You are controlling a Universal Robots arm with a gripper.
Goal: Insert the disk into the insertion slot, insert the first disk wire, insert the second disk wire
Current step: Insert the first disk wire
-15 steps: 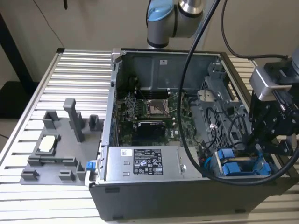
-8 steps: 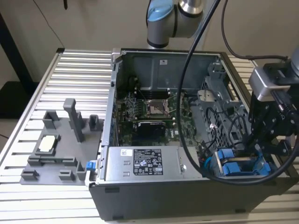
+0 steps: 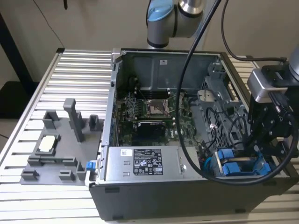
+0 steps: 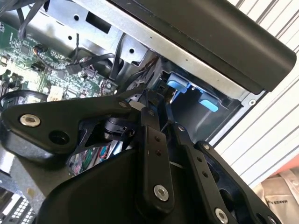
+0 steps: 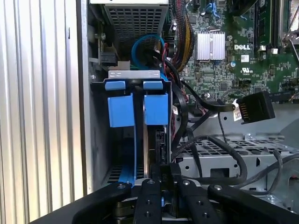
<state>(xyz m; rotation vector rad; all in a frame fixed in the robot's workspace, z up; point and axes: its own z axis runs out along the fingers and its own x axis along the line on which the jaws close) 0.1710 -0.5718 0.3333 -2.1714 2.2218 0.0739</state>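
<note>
Entry one: the pincer point(image 5: 163, 169), which we are finding poised at the near end of the drive cage inside the open computer case point(image 3: 140, 196). It is only slightly open, and is most likely gripping something.

Entry two: the disk point(image 5: 155, 108) in its blue carrier. We are seeing it sitting in the insertion slot point(image 5: 99, 135), directly ahead of the pincer, with a second blue-framed drive point(image 5: 120, 111) lying just beside it.

Entry three: a loose black connector point(image 5: 254, 108), which is hanging off to the pincer's side, near the motherboard point(image 5: 224, 60).

wall point(image 3: 93, 23): plain beige | table point(image 3: 79, 70): ribbed aluminium | floor point(image 3: 5, 128): pale, perhaps
</note>
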